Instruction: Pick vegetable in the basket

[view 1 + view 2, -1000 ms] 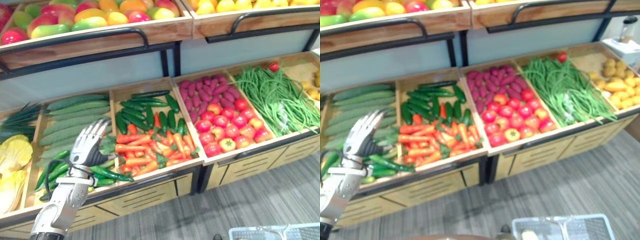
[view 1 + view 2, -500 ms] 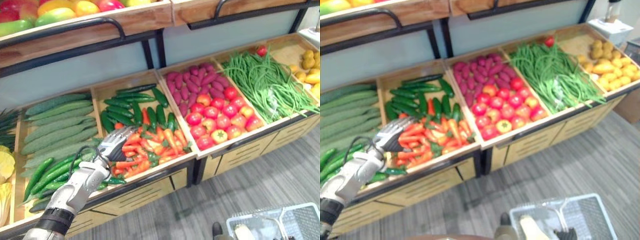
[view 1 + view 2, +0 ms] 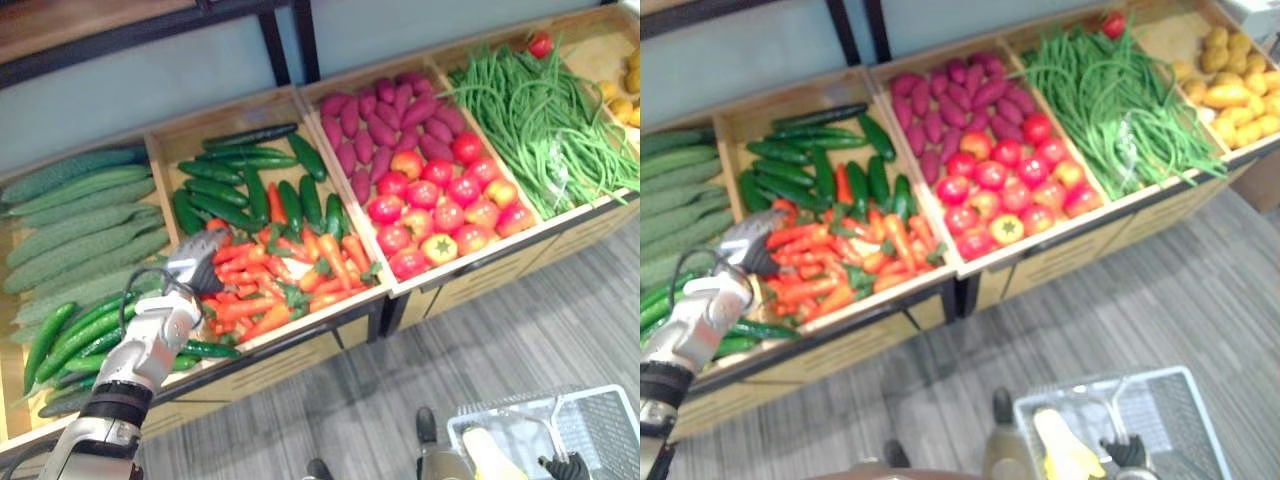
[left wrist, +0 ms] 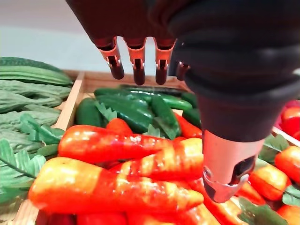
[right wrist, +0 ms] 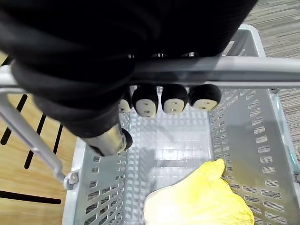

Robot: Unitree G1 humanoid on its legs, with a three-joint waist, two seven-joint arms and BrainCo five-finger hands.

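The left hand (image 3: pixel 196 262) has moved. A moment ago it was over the long green peppers (image 3: pixel 70 340), next to the cucumbers (image 3: pixel 80 215). Now it is over the next wooden box (image 3: pixel 165 150), at the near left side of the carrots (image 3: pixel 290 275). The robot's head has tipped down too, so the whole picture has slid, but the hand really did change boxes. Seen from the wrist, its fingers (image 4: pixel 137 65) are spread and nearly straight. They hang just above the carrots and do not touch any. The thumb is low and off to one side, and the hand holds nothing. So the carrots look like the vegetable it wants, and they are all lying in their box. I think the next step is to go down and close round one carrot near the top of the pile. The right hand (image 5: pixel 174 99) is curled tight round the grey handle (image 5: pixel 201 70) of the basket (image 5: pixel 276 140), which hangs low, well apart from the boxes. A yellow vegetable (image 5: pixel 197 201) is already lying in it.
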